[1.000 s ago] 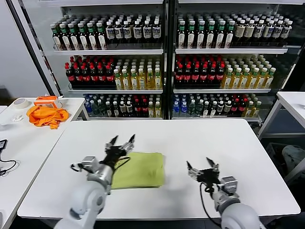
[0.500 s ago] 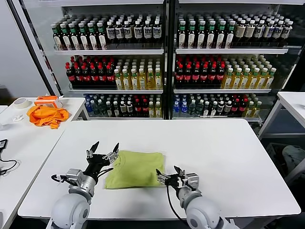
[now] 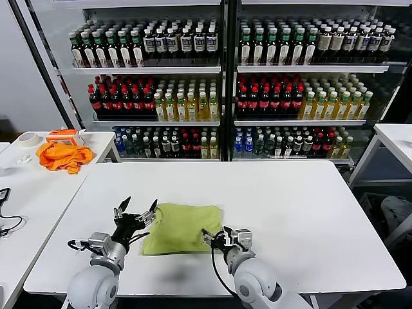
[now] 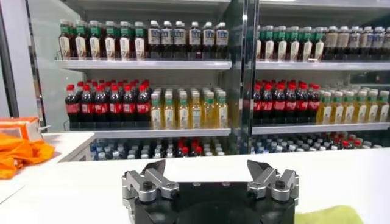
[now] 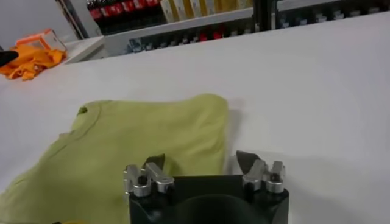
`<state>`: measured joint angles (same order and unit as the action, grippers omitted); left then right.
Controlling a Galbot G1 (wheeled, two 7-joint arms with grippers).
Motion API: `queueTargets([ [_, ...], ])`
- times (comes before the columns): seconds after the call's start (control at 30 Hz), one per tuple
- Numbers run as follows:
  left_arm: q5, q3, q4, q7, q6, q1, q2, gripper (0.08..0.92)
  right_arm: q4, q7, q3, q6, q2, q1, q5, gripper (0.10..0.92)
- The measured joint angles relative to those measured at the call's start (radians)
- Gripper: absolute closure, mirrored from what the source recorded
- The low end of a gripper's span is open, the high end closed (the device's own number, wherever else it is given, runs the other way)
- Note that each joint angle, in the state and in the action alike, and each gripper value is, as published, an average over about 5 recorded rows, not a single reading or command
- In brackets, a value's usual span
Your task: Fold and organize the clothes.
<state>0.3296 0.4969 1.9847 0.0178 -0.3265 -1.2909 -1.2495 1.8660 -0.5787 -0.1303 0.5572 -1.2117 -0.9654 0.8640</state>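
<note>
The left gripper had moved left off the T-shirt (image 3: 182, 228) since a second before, the right one travelling farthest, from well off to its right up to its near right corner. The folded lime T-shirt lay flat near the tabletop's (image 3: 290, 206) front edge, left of centre. At its left edge the left gripper (image 3: 136, 213) hovered, fingers spread wide and empty. Over the opposite corner the right gripper (image 3: 221, 239) stood parted, gripping nothing.
</note>
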Motion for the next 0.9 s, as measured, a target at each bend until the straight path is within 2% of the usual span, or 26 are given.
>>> queueTargets([
  [0.37,-0.012,0.006,-0.006,-0.005,0.002,-0.011,-0.01,0.177,-0.022,-0.037,-0.014,0.002,-0.018,0.013,0.049,0.613],
  [0.67,-0.014,0.006,-0.008,-0.002,0.005,-0.012,-0.012,0.177,-0.017,-0.023,-0.015,-0.031,-0.007,0.004,0.014,0.866],
  [0.77,-0.014,0.006,-0.011,-0.003,0.012,-0.01,-0.006,0.177,0.008,-0.013,-0.003,-0.029,0.007,-0.002,-0.007,0.907],
  [0.9,-0.016,0.004,-0.015,-0.004,0.025,-0.003,0.003,0.177,0.055,0.017,0.031,-0.015,0.046,-0.017,-0.037,0.91],
])
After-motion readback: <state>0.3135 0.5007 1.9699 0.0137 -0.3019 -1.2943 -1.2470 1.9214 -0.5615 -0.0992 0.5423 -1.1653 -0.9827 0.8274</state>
